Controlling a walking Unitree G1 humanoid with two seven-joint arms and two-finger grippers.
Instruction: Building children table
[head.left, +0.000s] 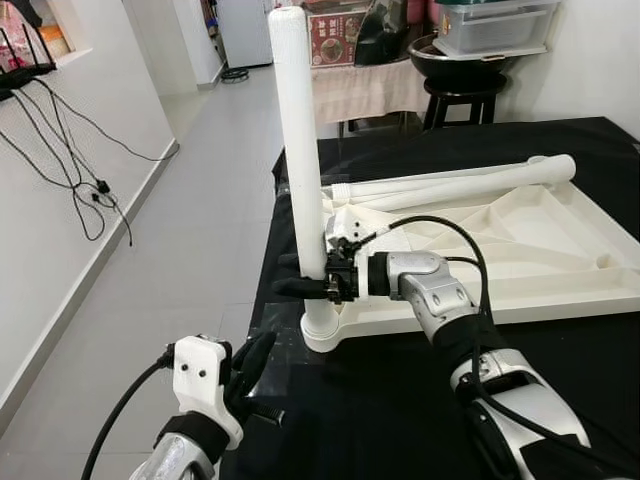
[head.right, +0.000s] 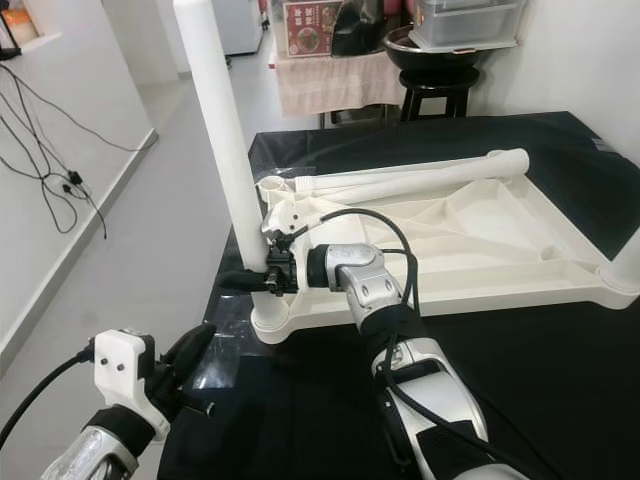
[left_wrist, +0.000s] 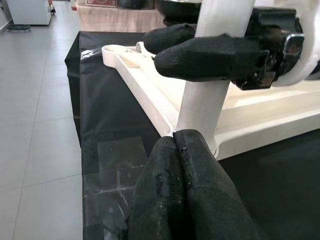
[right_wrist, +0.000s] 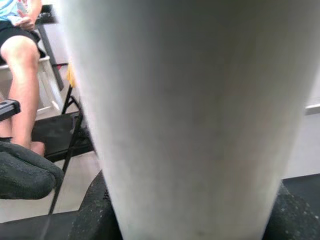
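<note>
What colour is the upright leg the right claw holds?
White, plain, no pattern. The upright leg shows best in the left eye view, with the right claw closed on it.

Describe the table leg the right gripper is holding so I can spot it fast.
On the black-covered table lies an upside-down white tabletop. At its near left corner, the leg stands upright, clamped by the right gripper; another stands at the near right corner, and the rest lie flat.

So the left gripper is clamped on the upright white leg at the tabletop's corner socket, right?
No, it is the right gripper whose fingers close around the upright white leg, just above the corner socket of the upturned tabletop. The left eye view shows it; the left gripper hangs shut above the table edge.
</note>
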